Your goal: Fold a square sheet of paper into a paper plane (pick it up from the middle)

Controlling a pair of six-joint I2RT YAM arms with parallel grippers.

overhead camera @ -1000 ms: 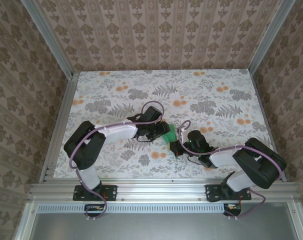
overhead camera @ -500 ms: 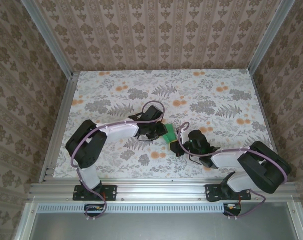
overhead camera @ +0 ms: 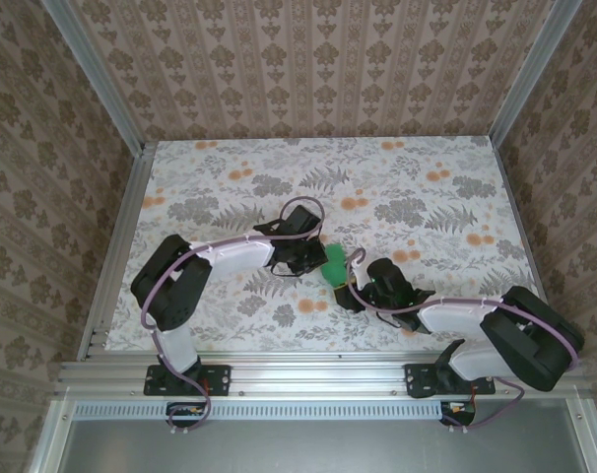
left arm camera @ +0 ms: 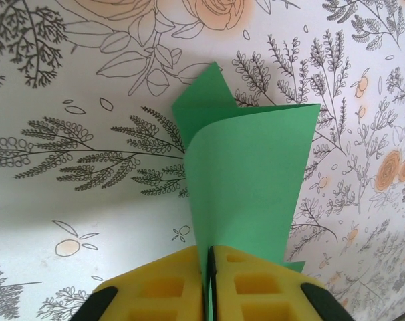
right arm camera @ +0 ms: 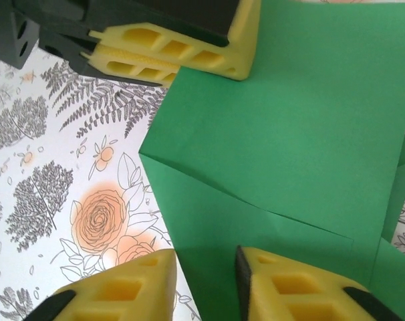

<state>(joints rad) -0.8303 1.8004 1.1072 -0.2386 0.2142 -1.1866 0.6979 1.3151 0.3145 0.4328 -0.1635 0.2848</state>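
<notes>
The top camera looks steeply down from behind both black arm bases [overhead camera: 187, 377] onto the whole floral-printed white surface [overhead camera: 427, 197]. Each wrist camera sits close above it, and all share the thin bright green creased paper sheet [overhead camera: 334, 262].

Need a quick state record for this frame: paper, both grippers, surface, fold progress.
paper: square sheet of paper, bright green, curved up rather than lying flat
creases: one diagonal fold line shows in the right wrist view
left gripper: shut, pads clamping one edge of the sheet
right gripper: open, pads apart at the sheet's opposite edge, not clamping
surface: floral-print table
fold progress: no pointed dart shape yet
</notes>
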